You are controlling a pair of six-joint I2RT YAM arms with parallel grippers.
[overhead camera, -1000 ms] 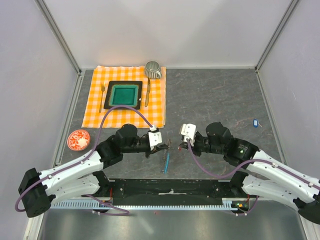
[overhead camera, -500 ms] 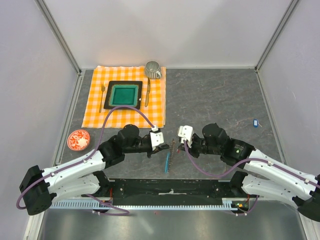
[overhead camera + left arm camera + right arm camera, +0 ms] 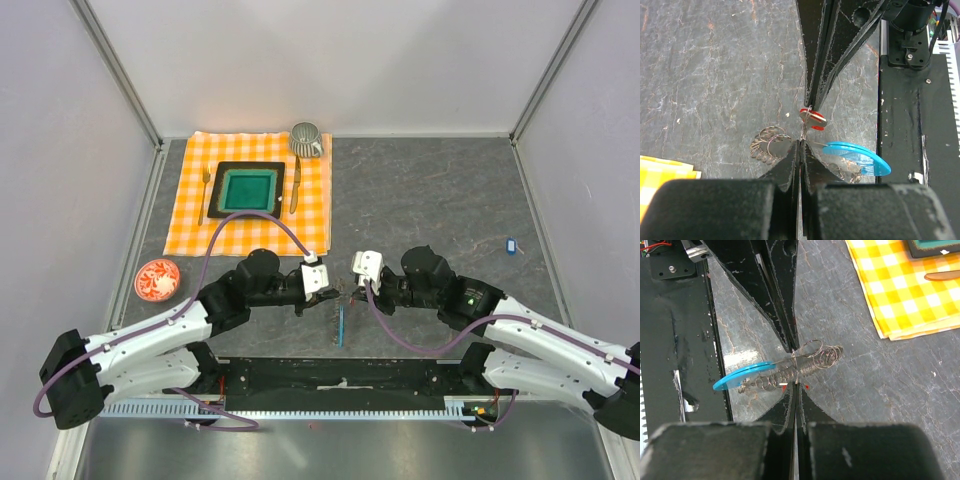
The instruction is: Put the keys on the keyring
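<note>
Now the right end effector (image 3: 352, 289), clamped on the red key (image 3: 812, 117), has come left to meet the left end effector (image 3: 329, 290), which pinches the keyring (image 3: 810, 362); threading looks near.

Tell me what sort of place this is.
Probably a robot test cell, not a home: plain white panels wall in the table, a left arm and right arm are bolted at its near edge, and the checked cloth with a plate looks staged.

Keyring (image 3: 771, 145) partly hidden behind the left hand (image 3: 801, 144); blue key (image 3: 510, 244) tiny, indistinct
</note>
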